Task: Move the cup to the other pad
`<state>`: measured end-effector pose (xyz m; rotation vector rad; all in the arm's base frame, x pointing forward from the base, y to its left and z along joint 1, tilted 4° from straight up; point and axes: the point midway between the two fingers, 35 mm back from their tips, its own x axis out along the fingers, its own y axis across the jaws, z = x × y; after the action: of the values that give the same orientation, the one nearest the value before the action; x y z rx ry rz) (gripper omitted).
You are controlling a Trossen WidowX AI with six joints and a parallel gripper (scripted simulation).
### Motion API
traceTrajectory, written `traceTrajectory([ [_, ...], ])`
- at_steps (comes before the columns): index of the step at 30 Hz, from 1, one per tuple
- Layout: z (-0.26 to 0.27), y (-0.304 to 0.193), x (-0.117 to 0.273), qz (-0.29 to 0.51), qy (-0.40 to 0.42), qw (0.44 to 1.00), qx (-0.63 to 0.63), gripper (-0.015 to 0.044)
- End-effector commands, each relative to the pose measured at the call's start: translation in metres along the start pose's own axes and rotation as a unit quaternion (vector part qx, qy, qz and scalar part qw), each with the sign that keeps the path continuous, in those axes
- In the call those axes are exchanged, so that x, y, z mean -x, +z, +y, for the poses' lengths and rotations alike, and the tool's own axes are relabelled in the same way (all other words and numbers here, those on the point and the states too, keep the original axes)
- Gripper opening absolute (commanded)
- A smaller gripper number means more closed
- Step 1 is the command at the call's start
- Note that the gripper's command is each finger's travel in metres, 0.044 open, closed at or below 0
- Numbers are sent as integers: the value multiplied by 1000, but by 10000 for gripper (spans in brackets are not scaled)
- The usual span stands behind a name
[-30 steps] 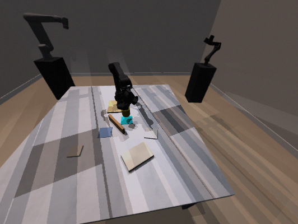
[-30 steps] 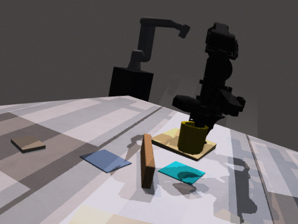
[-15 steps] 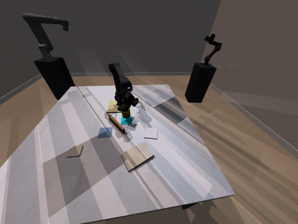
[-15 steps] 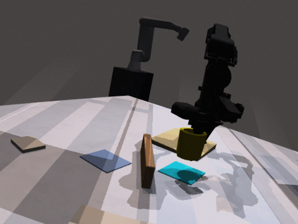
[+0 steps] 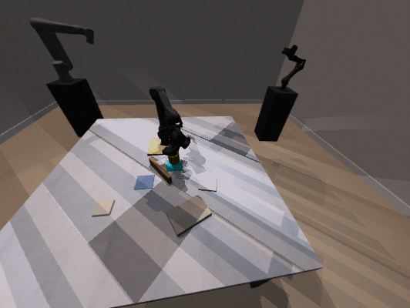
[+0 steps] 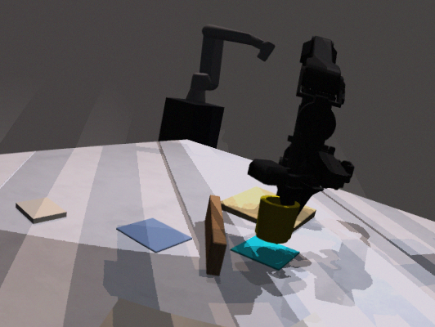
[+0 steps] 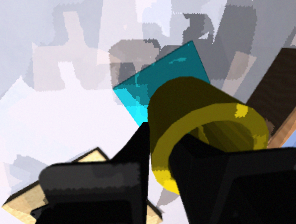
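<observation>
Cup [image 5: 174,159] [image 6: 277,221] [image 7: 175,107] overlaps cyan pad's [image 5: 174,165] [image 6: 266,252] [image 7: 170,67] edge in view

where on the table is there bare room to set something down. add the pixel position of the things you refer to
Bare tabletop shows between the blue pad [image 5: 144,182] [image 6: 154,235] and the beige tile [image 5: 103,208] [image 6: 41,208], and between the beige tile and the large tan board [image 5: 188,215]. It is crowded around the cyan pad [image 5: 174,165] [image 6: 266,253] [image 7: 165,70], with the yellow cup [image 5: 174,159] [image 6: 276,220] [image 7: 175,102] and wooden bar [image 5: 160,170] [image 6: 215,237] [image 7: 275,90] close by.

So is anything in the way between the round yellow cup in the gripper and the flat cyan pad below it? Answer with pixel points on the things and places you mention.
Nothing visible is between the cup [image 5: 174,159] [image 6: 277,222] [image 7: 185,100] and the cyan pad [image 5: 174,167] [image 6: 271,255] [image 7: 172,70]. The brown wooden bar [image 5: 160,170] [image 6: 214,241] [image 7: 275,85] stands to one side, between that pad and the flat blue one [image 5: 144,182] [image 6: 154,235] [image 7: 291,142].
</observation>
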<state>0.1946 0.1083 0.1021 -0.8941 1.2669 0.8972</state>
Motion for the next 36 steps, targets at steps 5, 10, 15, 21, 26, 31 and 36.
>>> traceTrajectory([
  [5,1,-2,-12,5,2,1000,-2,0],
  [10,2,-3,-18,5,2,1000,-2,0],
  [15,2,-3,-24,5,2,1000,-2,0],
  [21,3,-4,-27,5,2,1000,-2,0],
  [26,2,-2,-23,1,1,1000,0,0],
  [31,2,-2,-23,1,1,1000,0,0],
  [36,2,-2,-23,1,1,1000,0,79],
])
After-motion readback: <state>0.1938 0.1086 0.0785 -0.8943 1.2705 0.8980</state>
